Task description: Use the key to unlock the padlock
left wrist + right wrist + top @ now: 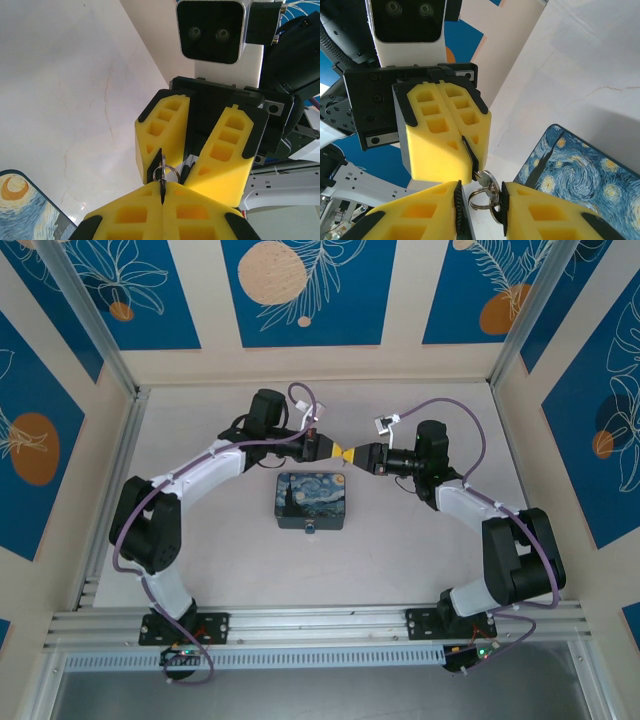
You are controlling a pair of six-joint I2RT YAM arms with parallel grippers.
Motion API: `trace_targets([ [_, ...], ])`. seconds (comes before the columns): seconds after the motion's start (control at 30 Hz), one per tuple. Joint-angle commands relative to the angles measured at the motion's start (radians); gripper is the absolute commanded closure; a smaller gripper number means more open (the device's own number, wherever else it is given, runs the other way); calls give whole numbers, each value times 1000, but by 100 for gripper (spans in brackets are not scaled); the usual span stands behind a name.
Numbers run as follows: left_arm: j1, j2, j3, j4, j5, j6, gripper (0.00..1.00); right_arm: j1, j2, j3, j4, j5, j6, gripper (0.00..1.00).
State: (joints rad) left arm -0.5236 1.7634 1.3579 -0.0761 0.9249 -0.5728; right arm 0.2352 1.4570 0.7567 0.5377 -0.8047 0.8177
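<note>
- The table is pale. The left arm reaches from the near left corner in a curve toward the middle.
- The painted tin, blue with yellow swirls, lies flat about in the middle of the table, below the place where the two arms meet.
- At the middle of the tin's near side there is a very small bluish piece. I take it for the padlock, but it is too small to see its shackle. It is apart from both claws.
- The left gripper is in the air just beyond the far edge of the tin and points to the right. Its two yellow fingers are pressed together on a thin metal piece, the key. The round end of the key comes out from between the tips.
- A wire ring hangs from this round end. One more small dark piece hangs on the ring, and I cannot tell what it is.
- The right gripper points to the left, tip to tip with the left one. Its fingers are apart, and the ring is in the gap between them. I cannot tell whether they touch it.
- The right arm bends back to the near right corner of the table.
</note>
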Motion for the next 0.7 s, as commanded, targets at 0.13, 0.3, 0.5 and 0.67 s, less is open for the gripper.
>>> trace_targets([
  [0.13, 9, 8, 37, -16, 35, 21, 100, -4, 0, 3, -22, -14, -24, 78],
  [0.3, 9, 8, 36, -18, 40, 24, 100, -6, -3, 5, -30, -15, -28, 84],
  [0.5, 9, 7, 35, -20, 41, 28, 100, -10, -9, 4, -37, -16, -31, 96],
  [0.67, 8, 7, 35, -20, 42, 29, 100, -11, -14, 0, -44, -14, -34, 100],
])
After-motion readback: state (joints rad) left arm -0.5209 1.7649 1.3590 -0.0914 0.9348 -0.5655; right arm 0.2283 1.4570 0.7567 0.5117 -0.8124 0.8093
